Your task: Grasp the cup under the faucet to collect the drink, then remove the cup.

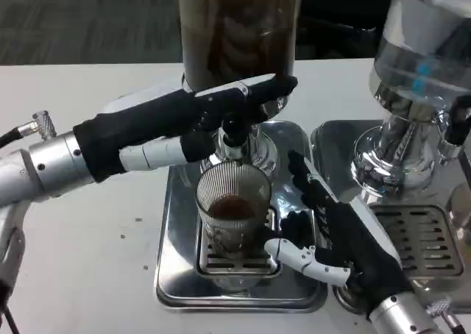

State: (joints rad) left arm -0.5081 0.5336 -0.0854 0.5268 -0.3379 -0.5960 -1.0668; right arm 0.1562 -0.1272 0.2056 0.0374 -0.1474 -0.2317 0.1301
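Ribbed glass cup (232, 205) under the faucet (233, 137), part-filled with brown drink.

Head view: the cup stands upright on the slotted grille of the steel drip tray (176, 275), right below the faucet. The left hand (213, 113) reaches across above the cup, fingers extended over the faucet handle; whether they clasp it I cannot tell. The right hand (331, 235) lies just right of the cup, fingers spread, its thumb touching the cup's base. A second dispenser (412, 91) stands right of the cup on the white tabletop (88, 260).

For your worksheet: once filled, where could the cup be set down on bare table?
Bare white table lies left of the drip tray, below the left robot hand. Crowded: the cup on the tray, the right robot hand, the second dispenser.
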